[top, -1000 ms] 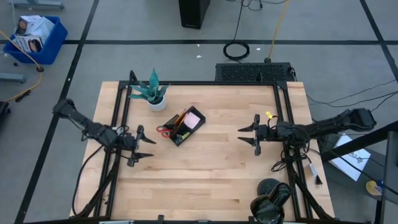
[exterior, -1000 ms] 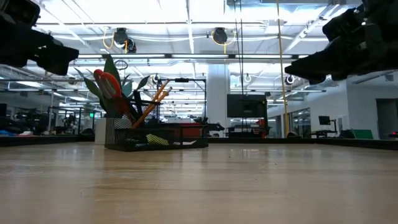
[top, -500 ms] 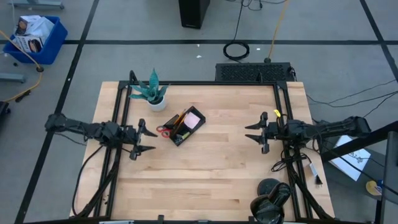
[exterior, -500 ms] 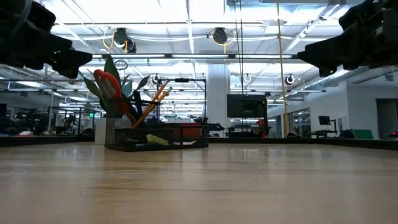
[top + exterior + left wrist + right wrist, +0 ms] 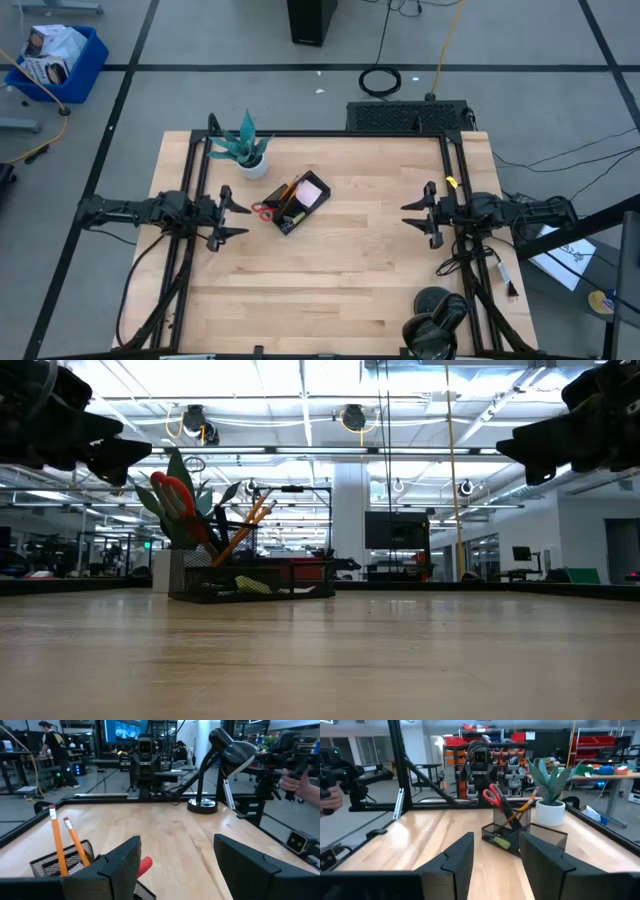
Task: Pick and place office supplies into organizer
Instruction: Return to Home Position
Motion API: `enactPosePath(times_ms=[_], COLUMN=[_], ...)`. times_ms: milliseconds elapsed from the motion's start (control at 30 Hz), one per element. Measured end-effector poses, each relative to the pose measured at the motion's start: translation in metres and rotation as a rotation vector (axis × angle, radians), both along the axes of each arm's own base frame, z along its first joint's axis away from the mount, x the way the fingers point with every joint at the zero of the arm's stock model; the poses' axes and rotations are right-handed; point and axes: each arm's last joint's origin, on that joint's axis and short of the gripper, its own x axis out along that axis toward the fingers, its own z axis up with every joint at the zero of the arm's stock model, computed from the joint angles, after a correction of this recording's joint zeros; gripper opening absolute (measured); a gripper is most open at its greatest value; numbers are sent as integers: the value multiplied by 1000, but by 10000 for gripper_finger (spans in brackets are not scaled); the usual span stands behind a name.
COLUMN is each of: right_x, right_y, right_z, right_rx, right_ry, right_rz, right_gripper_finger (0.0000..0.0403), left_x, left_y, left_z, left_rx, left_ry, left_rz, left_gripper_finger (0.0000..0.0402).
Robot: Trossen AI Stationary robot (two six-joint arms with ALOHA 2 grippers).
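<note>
Both arms are held well above opposite sides of the surface, and neither one is carrying anything. The left end effector has its fingers spread apart, near the organizer. The right end effector is spread too, well apart from it. The organizer (black mesh thing) sits near the potted plant. Red-handled scissors and orange pencils stand up in it, with the pink sticky-note pad at the end nearer the right arm.

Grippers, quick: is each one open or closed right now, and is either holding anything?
Left gripper: open, holding nothing.
Right gripper: open, holding nothing.
</note>
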Motion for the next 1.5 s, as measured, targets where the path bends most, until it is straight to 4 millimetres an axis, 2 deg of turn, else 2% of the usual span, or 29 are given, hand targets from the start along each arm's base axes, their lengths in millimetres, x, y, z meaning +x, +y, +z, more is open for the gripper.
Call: enactPosePath(times_ms=[333,1500], right_x=[1,1], right_y=[-2,-2], right_z=[-3,-3], right_rx=[-27,-29], right_ry=[33,29], right_rz=[-80,-81], right_gripper_finger=[151,150], left_x=[3,3], left_y=[5,5], left_z=[-2,-2], left_rx=[2,3], left_ry=[35,27], left_rz=[143,150], left_gripper_finger=[255,255])
